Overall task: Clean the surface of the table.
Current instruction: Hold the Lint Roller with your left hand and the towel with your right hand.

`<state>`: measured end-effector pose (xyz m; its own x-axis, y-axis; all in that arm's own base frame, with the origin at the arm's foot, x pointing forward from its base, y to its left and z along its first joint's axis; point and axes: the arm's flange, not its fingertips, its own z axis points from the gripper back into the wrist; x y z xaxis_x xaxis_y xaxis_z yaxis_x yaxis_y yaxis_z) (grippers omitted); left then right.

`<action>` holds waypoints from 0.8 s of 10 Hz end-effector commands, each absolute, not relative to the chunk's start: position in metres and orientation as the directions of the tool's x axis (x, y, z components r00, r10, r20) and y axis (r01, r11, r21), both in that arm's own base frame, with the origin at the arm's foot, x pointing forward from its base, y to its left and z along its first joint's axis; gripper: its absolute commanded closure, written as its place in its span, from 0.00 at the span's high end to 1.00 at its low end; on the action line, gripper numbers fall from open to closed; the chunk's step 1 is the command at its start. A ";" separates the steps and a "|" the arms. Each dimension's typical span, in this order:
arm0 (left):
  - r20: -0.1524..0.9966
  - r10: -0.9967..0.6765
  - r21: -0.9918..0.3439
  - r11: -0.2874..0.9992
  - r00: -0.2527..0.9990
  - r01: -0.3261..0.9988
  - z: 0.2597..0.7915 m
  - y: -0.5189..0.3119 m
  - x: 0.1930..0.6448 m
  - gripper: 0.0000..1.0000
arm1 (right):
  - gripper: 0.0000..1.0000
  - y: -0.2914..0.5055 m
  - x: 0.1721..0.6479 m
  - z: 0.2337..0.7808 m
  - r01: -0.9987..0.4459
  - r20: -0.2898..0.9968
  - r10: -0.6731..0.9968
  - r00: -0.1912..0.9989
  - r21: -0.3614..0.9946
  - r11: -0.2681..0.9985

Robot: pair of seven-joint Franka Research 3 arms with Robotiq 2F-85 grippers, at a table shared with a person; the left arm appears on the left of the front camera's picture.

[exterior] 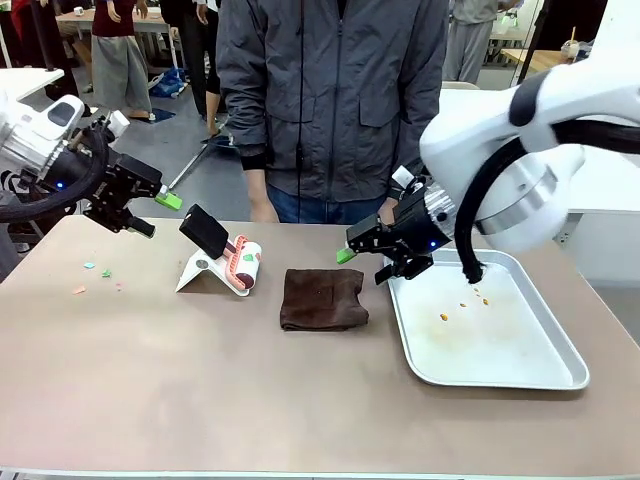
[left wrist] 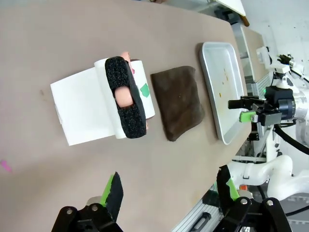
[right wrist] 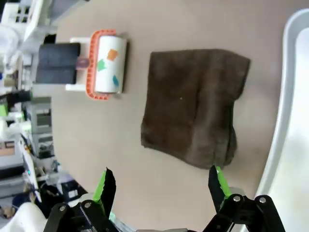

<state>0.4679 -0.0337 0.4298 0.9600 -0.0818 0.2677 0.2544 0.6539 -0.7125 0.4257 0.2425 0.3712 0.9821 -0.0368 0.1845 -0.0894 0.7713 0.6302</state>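
Two robot arms hover over the brownish-tan bench (exterior: 200,390), which stretches beneath both tools. The left tool (exterior: 155,213) hangs above the bench's left end, fingers spread wide with nothing between them. Just ahead of its green pads a lint roller (exterior: 244,264) leans on a white stand (exterior: 200,270), black handle (exterior: 205,230) raised, bits of coloured paper stuck to its roll. Small paper scraps (exterior: 100,272) dot the bench below this tool. The right tool (exterior: 362,265), likewise wide and empty, hangs by the edge of a silver tray (exterior: 540,375) that holds a few orange crumbs (exterior: 465,300). A folded brown cloth (exterior: 322,298) lies flat just ahead of its fingertips, between it and the roller. A person in a grey jacket (exterior: 330,100) stands at the bench's far edge, beyond both tools.
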 end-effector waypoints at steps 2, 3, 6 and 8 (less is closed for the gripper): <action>0.268 -0.082 -0.713 0.654 0.960 0.254 0.430 -0.034 0.468 1.00 | 1.00 0.242 0.426 0.371 -0.089 0.184 -0.037 0.982 0.630 0.771; 0.268 -0.082 -0.713 0.654 0.960 0.254 0.430 -0.034 0.468 1.00 | 1.00 0.242 0.426 0.371 -0.089 0.184 -0.037 0.982 0.630 0.771; 0.259 -0.076 -0.714 0.656 0.963 0.244 0.430 -0.034 0.468 1.00 | 1.00 0.241 0.429 0.374 -0.082 0.177 -0.043 0.983 0.639 0.765; 0.201 -0.008 -0.710 0.687 0.980 0.151 0.425 -0.033 0.499 1.00 | 1.00 0.262 0.453 0.366 -0.038 0.107 -0.030 0.994 0.581 0.813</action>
<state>0.4807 -0.0321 0.4243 0.9708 -0.0505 0.2347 0.2082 0.6642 -0.7180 0.4353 0.2471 0.3634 0.9885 -0.0208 0.1497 -0.0760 0.7881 0.6108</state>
